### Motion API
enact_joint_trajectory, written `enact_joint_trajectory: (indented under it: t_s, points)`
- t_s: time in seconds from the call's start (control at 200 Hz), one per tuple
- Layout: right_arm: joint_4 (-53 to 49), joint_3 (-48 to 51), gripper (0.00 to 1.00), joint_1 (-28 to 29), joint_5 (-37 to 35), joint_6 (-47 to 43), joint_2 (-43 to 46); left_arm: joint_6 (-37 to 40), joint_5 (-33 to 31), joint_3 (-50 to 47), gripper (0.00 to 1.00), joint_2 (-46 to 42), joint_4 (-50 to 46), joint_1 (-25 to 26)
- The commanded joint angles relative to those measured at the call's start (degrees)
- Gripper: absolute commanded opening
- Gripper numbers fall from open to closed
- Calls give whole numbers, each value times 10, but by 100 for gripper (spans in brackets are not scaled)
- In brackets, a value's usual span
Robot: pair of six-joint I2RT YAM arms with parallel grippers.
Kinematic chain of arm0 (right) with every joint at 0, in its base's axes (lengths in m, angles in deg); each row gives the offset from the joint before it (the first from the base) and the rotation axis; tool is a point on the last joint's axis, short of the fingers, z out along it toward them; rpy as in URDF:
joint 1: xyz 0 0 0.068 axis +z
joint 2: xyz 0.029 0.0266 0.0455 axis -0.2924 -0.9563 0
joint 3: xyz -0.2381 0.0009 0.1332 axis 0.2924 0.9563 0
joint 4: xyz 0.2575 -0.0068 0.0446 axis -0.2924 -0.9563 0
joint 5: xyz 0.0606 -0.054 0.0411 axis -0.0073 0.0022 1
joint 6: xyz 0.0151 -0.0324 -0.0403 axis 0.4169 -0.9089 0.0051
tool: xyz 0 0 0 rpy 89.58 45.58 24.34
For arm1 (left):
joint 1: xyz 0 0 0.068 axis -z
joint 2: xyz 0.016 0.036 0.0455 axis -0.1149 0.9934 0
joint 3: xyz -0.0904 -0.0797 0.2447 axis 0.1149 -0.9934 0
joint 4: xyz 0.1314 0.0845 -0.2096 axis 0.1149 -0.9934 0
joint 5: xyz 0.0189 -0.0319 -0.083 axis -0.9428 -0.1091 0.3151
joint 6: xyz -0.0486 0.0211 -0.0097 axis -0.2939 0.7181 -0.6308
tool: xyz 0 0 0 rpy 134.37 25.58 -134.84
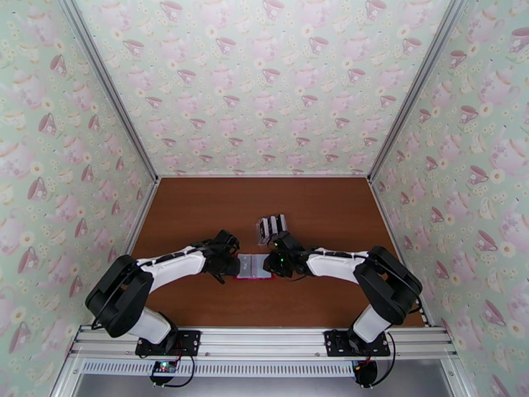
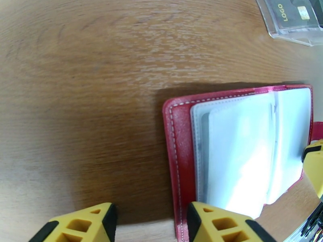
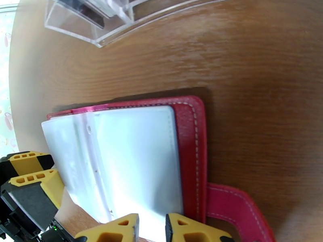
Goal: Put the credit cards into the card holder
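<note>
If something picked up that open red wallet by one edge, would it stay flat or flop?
Probably flop: the red wallet lies hinged open, so it would likely fold along its spine. Its clear sleeves look thin and loose, so they'd likely fan out.

One card holder (image 2: 242,150), one clear stand (image 3: 93,17), credit cards (image 2: 290,11) uncountable

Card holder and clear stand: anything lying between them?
Only bare table separates the card holder from the clear stand, as the right wrist view shows.
</note>
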Motion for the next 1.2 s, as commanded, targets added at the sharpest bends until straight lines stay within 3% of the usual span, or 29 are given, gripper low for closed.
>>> enact_joint_trajectory:
  t_s: [0.0, 0.26, 0.536, 0.836, 1.197]
  points:
    - [-28, -20, 26, -2, -18, -20, 25, 11, 0, 27, 54, -27, -20, -5]
    - [-116, -86, 36, -8, -69, -81, 61, 16, -23, 88, 60, -46, -51, -8]
    - [-206, -178, 47, -71, -100, -172, 70, 13, -17, 175, 62, -1, -37, -12]
    - [-270, -285, 51, -144, -126, -264, 14, -11, 39, 250, 69, 81, -8, -24]
    - [-325, -381, 52, -157, -166, -324, -73, -49, 110, 290, 69, 169, 35, -31]
